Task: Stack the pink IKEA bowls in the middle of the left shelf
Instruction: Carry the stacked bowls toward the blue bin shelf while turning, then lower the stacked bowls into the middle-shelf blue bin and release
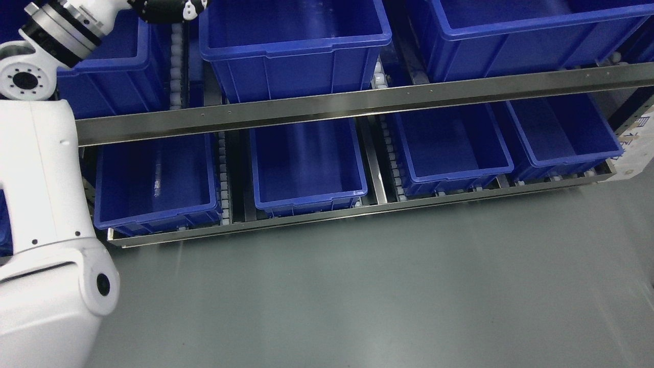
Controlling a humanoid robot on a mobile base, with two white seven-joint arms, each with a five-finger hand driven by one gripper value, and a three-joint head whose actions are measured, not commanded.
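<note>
no pink bowls in your view rn, can't tell where they are. your left arm [46, 214] comes up the left edge, white shell, wrist bends right at the top; left hand [168, 9] is cut off by the frame edge, can't tell if it's clenched or released. it sits above the upper-row blue bins [294, 51]. lower row has four blue bins [306, 163] behind the steel rail [357, 102]. grey floor [383, 286] below.
</note>
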